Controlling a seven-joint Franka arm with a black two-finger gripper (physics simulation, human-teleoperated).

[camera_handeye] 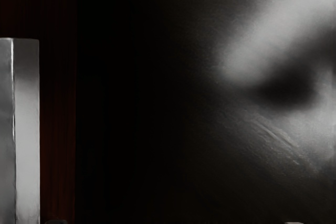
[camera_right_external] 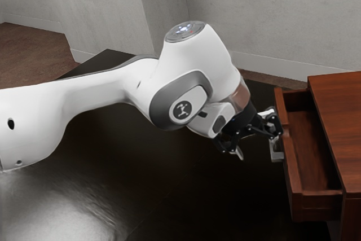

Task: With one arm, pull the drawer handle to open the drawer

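The wooden drawer (camera_right_external: 307,156) stands pulled well out of the brown cabinet (camera_right_external: 341,111) at the exterior view's right, its inside bare. A short silver handle (camera_right_external: 276,150) sticks out from the drawer front. My black gripper (camera_right_external: 256,141) hangs just off that front, open. One finger (camera_right_external: 273,126) lies close above the handle. The other finger (camera_right_external: 237,150) is well away from it, toward the exterior view's left. In the wrist view the silver handle (camera_handeye: 21,129) stands as an upright bar against the dark red drawer front (camera_handeye: 55,77).
The dark glossy tabletop (camera_right_external: 141,196) spreads under the arm and reflects light. Grey walls with a white skirting close the back. The cabinet fills the exterior view's right edge. The drawer's front juts toward the arm.
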